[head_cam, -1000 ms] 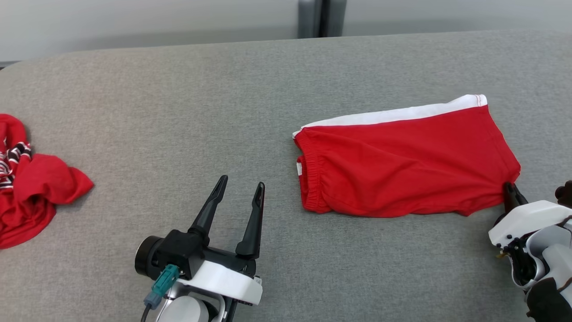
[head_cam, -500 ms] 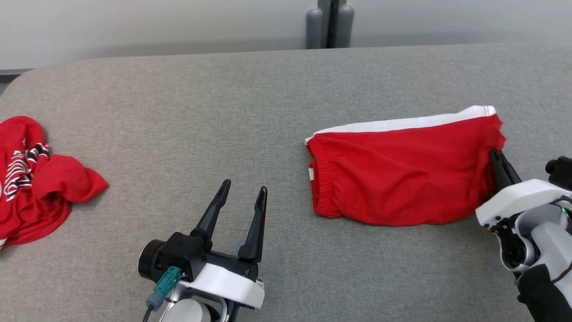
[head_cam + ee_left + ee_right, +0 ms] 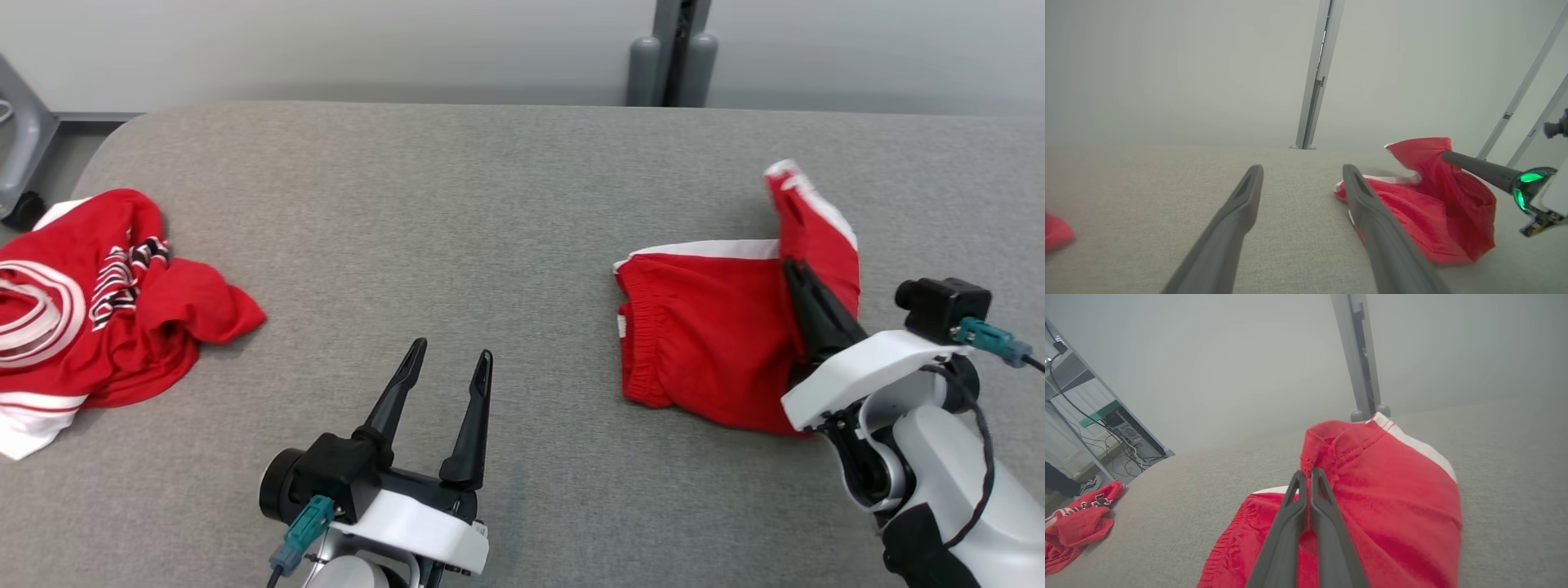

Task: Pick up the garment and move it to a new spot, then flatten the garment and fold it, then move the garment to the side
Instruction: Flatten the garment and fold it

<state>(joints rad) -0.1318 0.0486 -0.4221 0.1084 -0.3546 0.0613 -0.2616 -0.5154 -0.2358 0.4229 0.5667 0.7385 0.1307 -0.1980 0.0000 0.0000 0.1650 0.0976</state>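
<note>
At the right of the frame the right claw [image 3: 790, 269] is clenched on the leg end of the red shorts [image 3: 702, 351]. It holds that end raised off the grey tabletop [image 3: 490, 204], apparently to fold it toward the waistband. The left claw [image 3: 453, 353] hovers released at lower centre.

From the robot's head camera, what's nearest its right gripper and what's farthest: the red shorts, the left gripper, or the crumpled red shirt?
1. Red shorts: pinched in the shut right gripper, on the right.
2. Left gripper: open, at the front middle.
3. Crumpled red shirt: at the far left.
</note>
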